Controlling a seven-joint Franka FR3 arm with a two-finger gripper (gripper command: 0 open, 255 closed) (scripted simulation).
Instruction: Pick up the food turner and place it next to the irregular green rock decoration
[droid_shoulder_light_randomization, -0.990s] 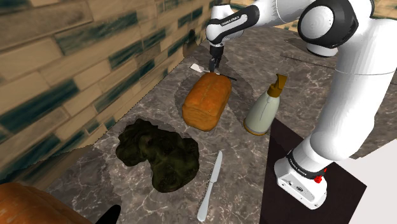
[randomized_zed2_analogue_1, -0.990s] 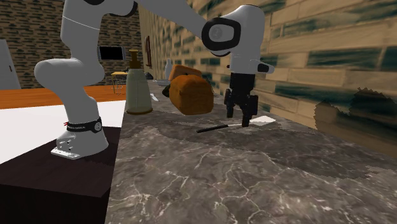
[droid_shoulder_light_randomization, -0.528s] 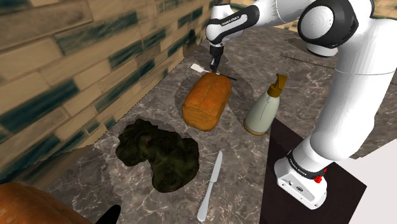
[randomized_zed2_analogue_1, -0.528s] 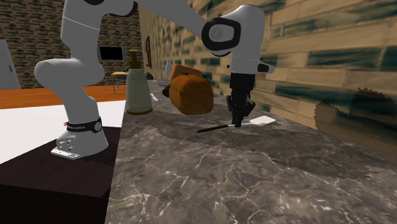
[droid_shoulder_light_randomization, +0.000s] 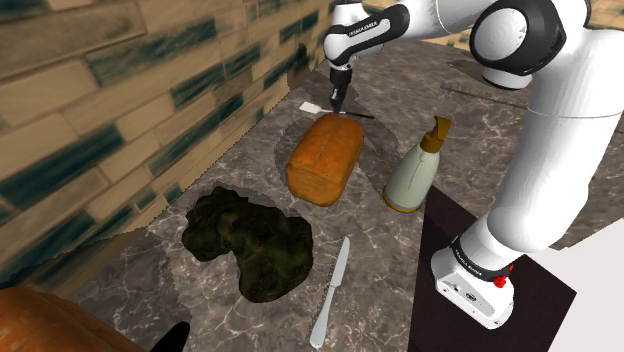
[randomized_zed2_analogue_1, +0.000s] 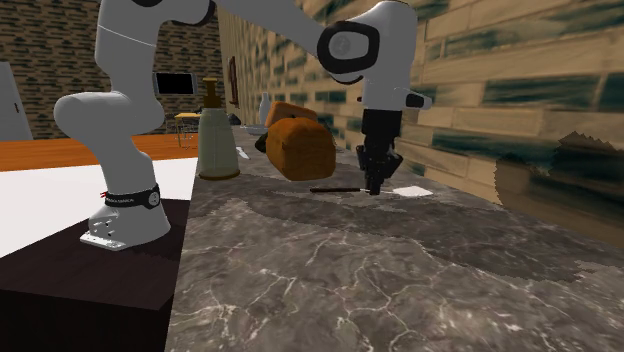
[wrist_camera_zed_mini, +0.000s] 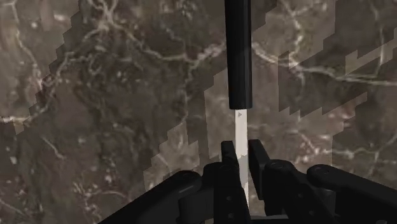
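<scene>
The food turner has a black handle, a thin pale shaft and a white blade. My gripper is shut on the shaft, its fingers clasping it from both sides. In the shoulder view the gripper hangs at the counter's far end, just behind the bread, with the turner held level a little above the marble. From the second exterior view the gripper points straight down. The dark green rock decoration lies nearer the front of the counter, well apart from the turner.
A brown bread loaf lies between the gripper and the rock. A pale bottle stands beside the loaf, near the dark stand. A table knife lies right of the rock. A brick-patterned wall borders the counter.
The fingers went from apart to shut on the turner's shaft. The turner has since risen slightly off the counter and now hangs level.
</scene>
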